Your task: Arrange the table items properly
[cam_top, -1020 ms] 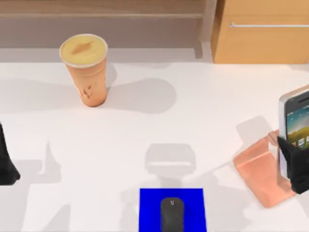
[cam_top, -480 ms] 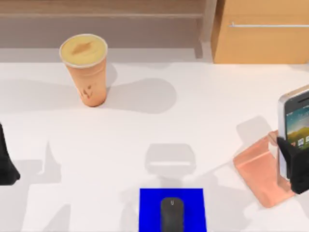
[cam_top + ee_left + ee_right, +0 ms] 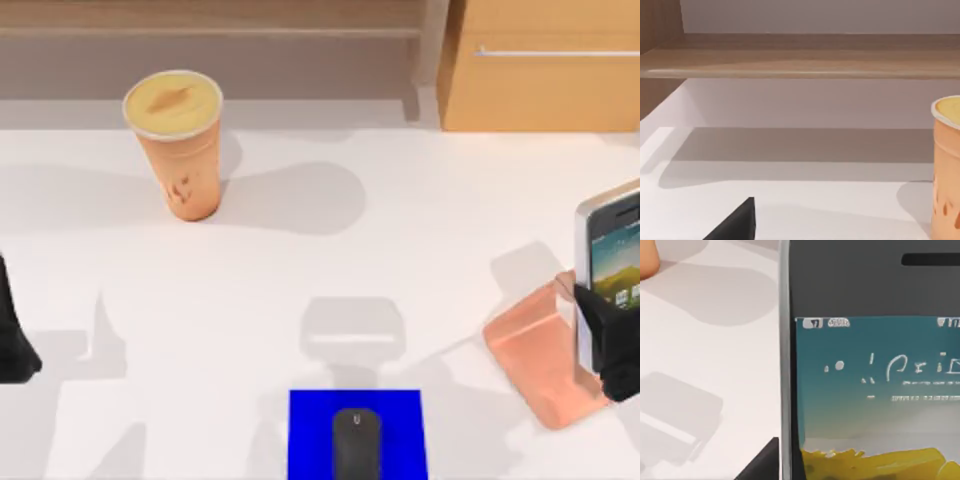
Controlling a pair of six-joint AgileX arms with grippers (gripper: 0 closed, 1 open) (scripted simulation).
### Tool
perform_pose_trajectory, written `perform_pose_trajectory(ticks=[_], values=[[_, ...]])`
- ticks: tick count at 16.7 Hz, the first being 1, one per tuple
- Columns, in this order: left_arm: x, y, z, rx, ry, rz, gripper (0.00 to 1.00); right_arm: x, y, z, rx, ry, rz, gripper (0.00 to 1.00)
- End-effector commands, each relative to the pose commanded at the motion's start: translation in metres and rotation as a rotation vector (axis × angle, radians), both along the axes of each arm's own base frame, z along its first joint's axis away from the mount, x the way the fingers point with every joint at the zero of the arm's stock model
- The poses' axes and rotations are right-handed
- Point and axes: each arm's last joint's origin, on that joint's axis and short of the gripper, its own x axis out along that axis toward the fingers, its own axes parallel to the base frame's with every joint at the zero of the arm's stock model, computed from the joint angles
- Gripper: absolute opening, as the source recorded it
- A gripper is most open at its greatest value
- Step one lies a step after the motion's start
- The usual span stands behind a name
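While my right pincer (image 3: 612,345) grips the silver-edged smartphone with its colourful app screen (image 3: 608,270) upright over the rose-gold bent-metal stand (image 3: 540,358) at the desk's right edge, presumably to seat it there, the small dark-grey computer mouse (image 3: 356,444) already lies on the flat blue square mat (image 3: 310,435) at near centre, the tall orange cup (image 3: 180,143) stands far left, and the left arm is parked at the left edge.

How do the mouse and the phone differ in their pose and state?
The mouse lies flat on the blue mat, while the phone stands nearly upright at the stand. The mouse is free, while the right gripper is shut on the phone. The mouse is plain dark grey; the phone shows a colourful screen.
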Motion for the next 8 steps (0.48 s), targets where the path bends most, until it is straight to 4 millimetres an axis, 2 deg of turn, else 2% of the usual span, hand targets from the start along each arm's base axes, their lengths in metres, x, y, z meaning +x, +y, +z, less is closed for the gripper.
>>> perform_pose_trajectory(ticks=[1,2,8], values=[[0.0,0.0,0.0,0.0,0.0,0.0,1.0,0.0,0.0,0.0,0.0,0.0,0.0,0.98],[0.0,0.0,0.0,0.0,0.0,0.0,1.0,0.0,0.0,0.0,0.0,0.0,0.0,1.0],[0.0,0.0,0.0,0.0,0.0,0.0,1.0,0.0,0.0,0.0,0.0,0.0,0.0,1.0]])
